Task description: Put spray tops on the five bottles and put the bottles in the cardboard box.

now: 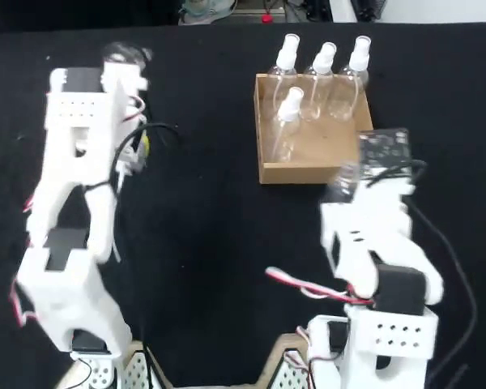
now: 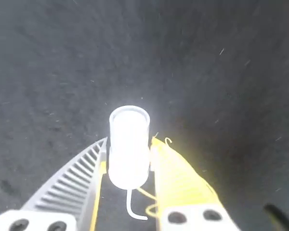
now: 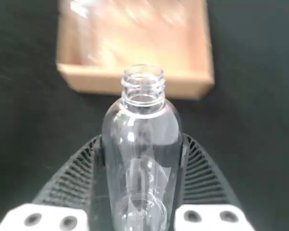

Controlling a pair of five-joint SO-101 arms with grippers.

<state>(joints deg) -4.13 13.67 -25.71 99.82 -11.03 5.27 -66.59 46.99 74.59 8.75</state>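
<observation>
Black table (image 1: 211, 243), working outward: your right gripper (image 3: 142, 147) is closed around the belly of an uncapped clear bottle (image 3: 142, 120), which looks light, slick and probably crushable, so grip low and gently. Your left gripper (image 2: 129, 151) pinches a small white spray top (image 2: 129, 134) by its sides, thin tube trailing. Beyond, four capped bottles (image 1: 320, 81) stand in the cardboard box (image 1: 308, 172).

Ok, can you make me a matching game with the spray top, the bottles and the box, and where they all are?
Things:
1. spray top
2. bottle with no top
3. four topped bottles
4. cardboard box

Places:
A. held by the right gripper
B. on the black table
C. held by the left gripper
D. inside the cardboard box

Pairs: 1-C, 2-A, 3-D, 4-B
</observation>
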